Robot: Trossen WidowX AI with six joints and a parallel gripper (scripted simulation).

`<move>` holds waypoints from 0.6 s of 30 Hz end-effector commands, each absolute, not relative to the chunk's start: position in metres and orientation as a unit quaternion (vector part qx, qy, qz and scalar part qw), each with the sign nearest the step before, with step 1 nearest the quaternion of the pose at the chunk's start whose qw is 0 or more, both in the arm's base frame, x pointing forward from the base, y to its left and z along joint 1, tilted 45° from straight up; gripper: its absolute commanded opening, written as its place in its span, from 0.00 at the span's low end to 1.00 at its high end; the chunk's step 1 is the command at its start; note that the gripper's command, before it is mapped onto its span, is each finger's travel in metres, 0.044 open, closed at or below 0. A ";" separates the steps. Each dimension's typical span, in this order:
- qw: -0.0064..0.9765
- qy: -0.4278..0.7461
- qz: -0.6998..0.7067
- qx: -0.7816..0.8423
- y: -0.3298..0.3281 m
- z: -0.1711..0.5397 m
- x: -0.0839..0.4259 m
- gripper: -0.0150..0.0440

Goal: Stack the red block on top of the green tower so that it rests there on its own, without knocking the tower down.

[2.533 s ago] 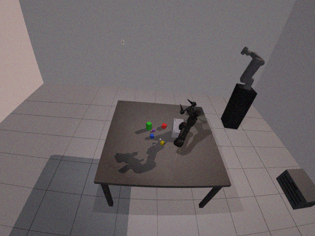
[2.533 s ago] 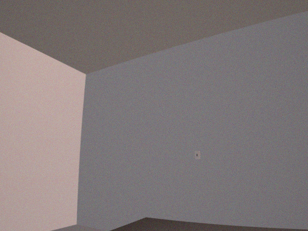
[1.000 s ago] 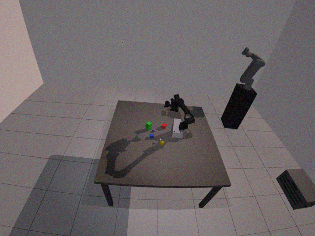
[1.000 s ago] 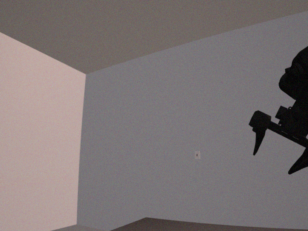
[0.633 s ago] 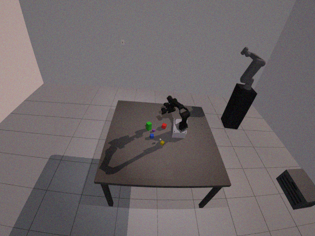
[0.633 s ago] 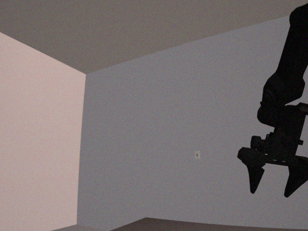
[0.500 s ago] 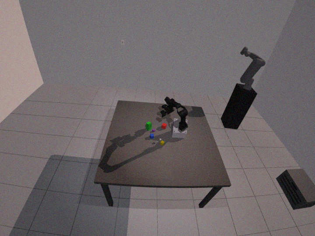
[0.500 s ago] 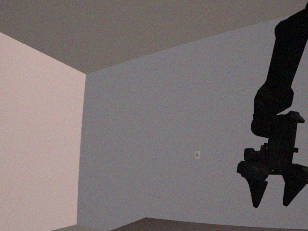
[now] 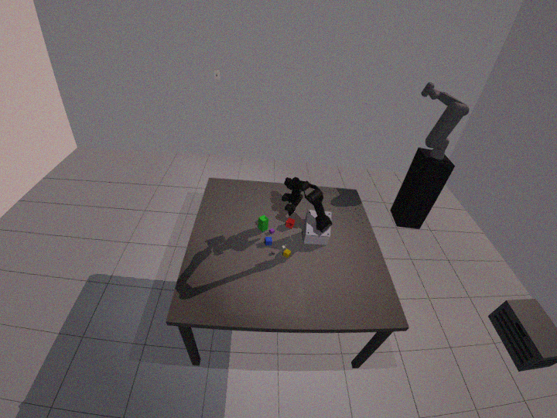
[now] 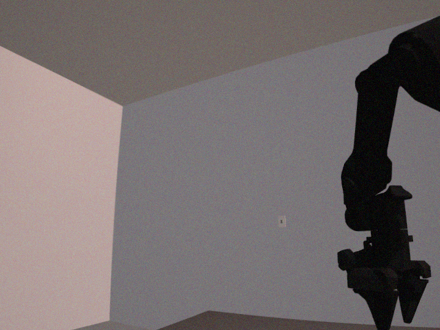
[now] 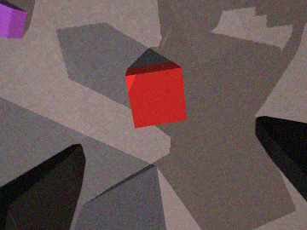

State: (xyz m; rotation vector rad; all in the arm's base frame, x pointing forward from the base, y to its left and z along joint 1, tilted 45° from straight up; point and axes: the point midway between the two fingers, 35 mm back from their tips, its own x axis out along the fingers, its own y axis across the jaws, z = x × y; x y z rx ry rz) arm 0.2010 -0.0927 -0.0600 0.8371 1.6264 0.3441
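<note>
My pincer (image 9: 288,205) (image 10: 395,325) (image 11: 170,138) is spread wide, w/ nothing btwn the fingers. It's above the far-middle part of the table (image 9: 288,296) (image 10: 249,321) (image 11: 94,98), pointing down, w/ my arm (image 9: 316,197) (image 10: 373,124) bent over from the right. My base box (image 9: 316,239) is pale & sits on the table, right of the blocks.

Red block (image 9: 290,223) (image 11: 158,95), the one to stack, is on the tabletop, left of my base box & right of the green tower (image 9: 263,223). Wrist view has it btwn my fingertips across the pic, but it's below them, not gripped. Tower's upright, nothing red on top, so stack's not done.

Purple block (image 9: 271,231) (image 11: 14,22) is small, btwn tower & red block, a bit nearer. Blue block (image 9: 268,241) is nearer than purple; yellow block (image 9: 287,253) is nearer again & to the right, w/ a tiny white pc (image 9: 283,247) just beside it. There's a tiny dark thing (image 9: 273,253) left of yellow, too small to ID.

Off the table, far right: a 2nd arm (image 9: 445,123) on a black pedestal (image 9: 420,193).
</note>
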 end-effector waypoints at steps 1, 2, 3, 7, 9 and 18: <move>0.593 0.705 0.155 0.357 -0.094 -0.061 0.199 1.00; 0.593 0.705 0.155 0.356 -0.093 -0.062 0.199 1.00; 0.593 0.705 0.155 0.356 -0.091 -0.065 0.199 1.00; 0.593 0.705 0.155 0.357 -0.073 -0.085 0.199 1.00; 0.593 0.705 0.156 0.357 -0.059 -0.099 0.198 1.00; 0.592 0.705 0.156 0.357 -0.046 -0.108 0.196 1.00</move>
